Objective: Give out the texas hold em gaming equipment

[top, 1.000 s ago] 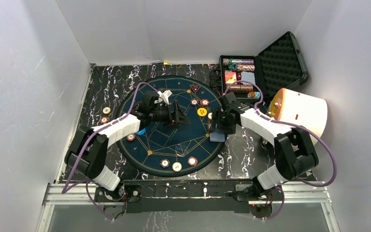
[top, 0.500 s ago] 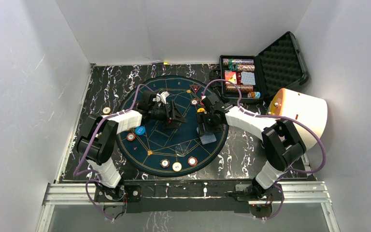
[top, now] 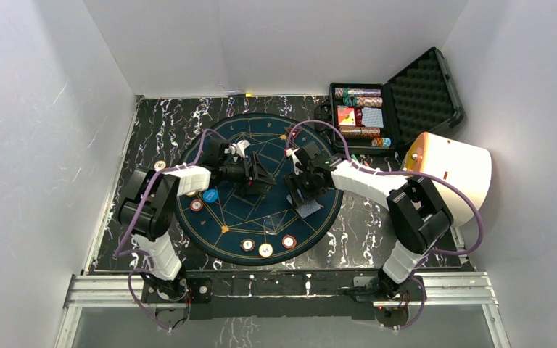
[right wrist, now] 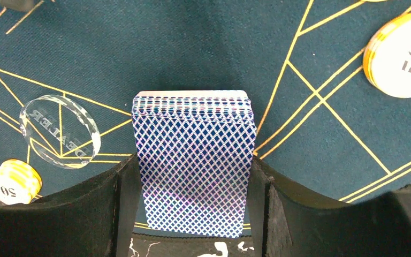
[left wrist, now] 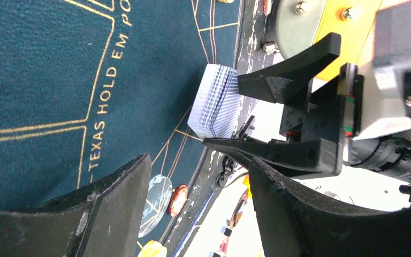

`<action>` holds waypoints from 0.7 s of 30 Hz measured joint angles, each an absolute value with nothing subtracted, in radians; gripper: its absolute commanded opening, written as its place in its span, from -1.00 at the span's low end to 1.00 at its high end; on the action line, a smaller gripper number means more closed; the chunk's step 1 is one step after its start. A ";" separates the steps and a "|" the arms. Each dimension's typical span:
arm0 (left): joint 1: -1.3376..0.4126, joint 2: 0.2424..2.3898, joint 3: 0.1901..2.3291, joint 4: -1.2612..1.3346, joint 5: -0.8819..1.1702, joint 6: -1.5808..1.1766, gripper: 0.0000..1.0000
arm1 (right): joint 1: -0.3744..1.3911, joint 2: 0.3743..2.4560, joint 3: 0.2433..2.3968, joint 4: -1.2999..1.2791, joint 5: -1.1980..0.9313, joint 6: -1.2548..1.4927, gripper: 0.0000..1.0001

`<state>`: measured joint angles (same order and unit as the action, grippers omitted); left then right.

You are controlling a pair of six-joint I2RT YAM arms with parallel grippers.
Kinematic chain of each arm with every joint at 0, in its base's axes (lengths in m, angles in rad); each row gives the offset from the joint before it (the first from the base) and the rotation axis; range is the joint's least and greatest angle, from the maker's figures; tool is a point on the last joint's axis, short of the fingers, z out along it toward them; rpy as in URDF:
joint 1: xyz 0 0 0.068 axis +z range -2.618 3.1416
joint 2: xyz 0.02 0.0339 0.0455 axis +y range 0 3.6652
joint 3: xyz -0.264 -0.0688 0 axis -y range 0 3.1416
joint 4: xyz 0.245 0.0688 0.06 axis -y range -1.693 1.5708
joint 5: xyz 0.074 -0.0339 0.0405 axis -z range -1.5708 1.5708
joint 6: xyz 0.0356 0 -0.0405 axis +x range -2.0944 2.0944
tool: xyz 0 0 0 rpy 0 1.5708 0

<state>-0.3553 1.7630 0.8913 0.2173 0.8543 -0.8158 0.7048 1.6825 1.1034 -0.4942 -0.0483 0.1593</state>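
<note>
the right end effector (right wrist: 194,167) is clenched on a deck of playing cards with blue diamond-patterned backs (right wrist: 194,134), one finger against each long side of the stack. the deck hangs over the right part of a round dark blue felt mat with gold lines (top: 257,217), near the mat's right edge; whether its lower edge touches the felt cannot be told. the mat lies in the middle of the black marble-patterned counter (top: 167,123).

the left end effector (top: 260,175) hovers over the centre of the mat, pointing toward the deck, its fingers spread apart with nothing between them.

just left of the deck in the right wrist view lies a clear round dealer button (right wrist: 60,131), with a small cream chip marked 50 (right wrist: 13,182) near it. a larger cream chip marked 50 (right wrist: 404,53) sits to the right. three round chips (top: 265,249) line the mat's near edge. a blue disc button (top: 211,195) and a red-brown and white chip (top: 196,205) rest by the mat's left edge.

an open black foam-lined case (top: 421,90) stands at the counter's far right corner.
</note>
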 measured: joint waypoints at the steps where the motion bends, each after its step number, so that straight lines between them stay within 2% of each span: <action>1: -0.356 1.781 0.891 0.233 0.864 -0.824 0.30 | 0.705 1.682 1.103 -0.488 -0.057 0.149 -0.76; 13: -0.416 1.956 0.938 0.344 0.946 -0.907 0.32 | 0.710 1.682 1.126 -0.469 -0.109 0.104 -0.77; 21: -0.458 2.000 0.989 0.412 0.965 -0.955 0.22 | 0.716 1.683 1.152 -0.466 -0.128 0.100 -0.79</action>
<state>-0.4576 1.9995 0.9886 0.4122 0.9649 -0.9546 0.7158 1.6829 1.1522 -0.4656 -0.1280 0.1001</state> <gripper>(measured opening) 0.630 0.718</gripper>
